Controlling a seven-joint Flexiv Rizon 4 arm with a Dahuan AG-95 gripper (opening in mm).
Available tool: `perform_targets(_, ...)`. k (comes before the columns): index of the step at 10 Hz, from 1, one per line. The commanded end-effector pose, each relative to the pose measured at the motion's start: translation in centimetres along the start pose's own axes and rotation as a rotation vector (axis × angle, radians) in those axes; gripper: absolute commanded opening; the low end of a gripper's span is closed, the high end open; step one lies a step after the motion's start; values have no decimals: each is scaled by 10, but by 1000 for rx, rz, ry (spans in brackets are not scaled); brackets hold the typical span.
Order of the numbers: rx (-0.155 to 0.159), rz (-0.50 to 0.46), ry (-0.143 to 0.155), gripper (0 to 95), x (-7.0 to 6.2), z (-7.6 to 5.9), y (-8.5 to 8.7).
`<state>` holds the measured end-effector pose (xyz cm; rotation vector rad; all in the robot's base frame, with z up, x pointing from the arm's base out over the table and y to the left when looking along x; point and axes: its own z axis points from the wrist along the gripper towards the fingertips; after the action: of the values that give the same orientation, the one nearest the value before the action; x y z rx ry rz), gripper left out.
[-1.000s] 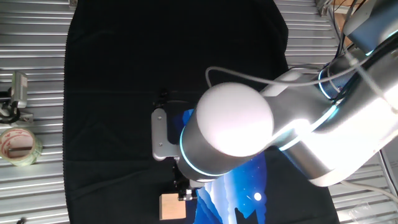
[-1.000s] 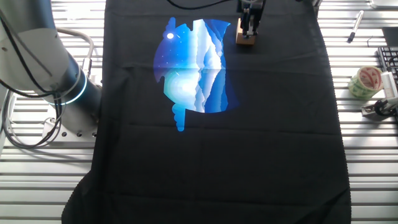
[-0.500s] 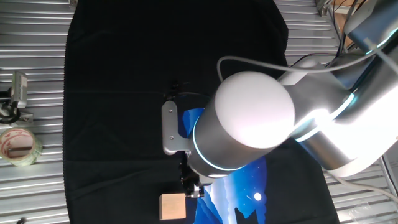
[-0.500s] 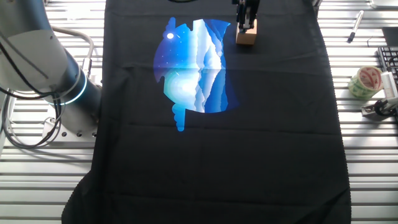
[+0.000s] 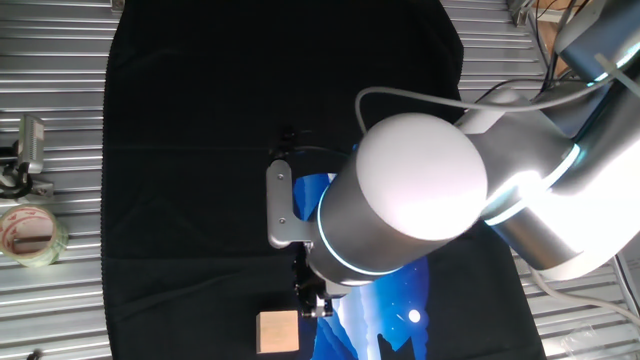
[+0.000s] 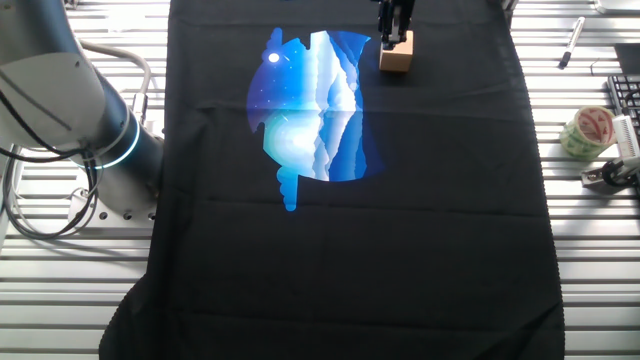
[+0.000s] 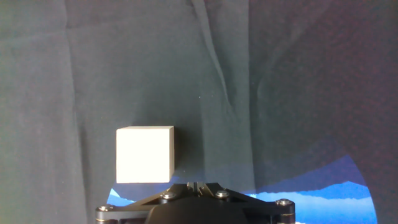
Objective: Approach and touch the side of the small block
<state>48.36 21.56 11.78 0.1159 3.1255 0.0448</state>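
Observation:
The small block (image 5: 278, 332) is a pale tan cube on the black cloth, near its edge. It also shows in the other fixed view (image 6: 396, 58) and in the hand view (image 7: 144, 154). My gripper (image 5: 311, 304) hangs just beside the block's upper right corner, fingers pressed together and holding nothing. In the other fixed view the gripper (image 6: 393, 22) hangs higher than the block and hides part of its top. In the hand view the fingertips (image 7: 198, 185) sit just right of the block's near corner. They do not touch it.
A black cloth (image 6: 400, 250) with a blue mountain print (image 6: 310, 110) covers the slatted metal table. A roll of tape (image 5: 30, 235) and a metal tool (image 5: 25, 150) lie off the cloth; a pen (image 6: 572, 42) too. The arm's base (image 6: 100, 140) stands beside the cloth.
The arm and gripper have shifted sideways, from over the block's edge to beside its corner. The block has stayed in place.

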Motion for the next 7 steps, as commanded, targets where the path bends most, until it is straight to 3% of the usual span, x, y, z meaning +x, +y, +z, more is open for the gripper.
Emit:
perform_targets(1, 3, -1, 5, 0, 0, 0, 0)
perform_targets(7, -2, -40, 5, 0, 0, 1, -1)
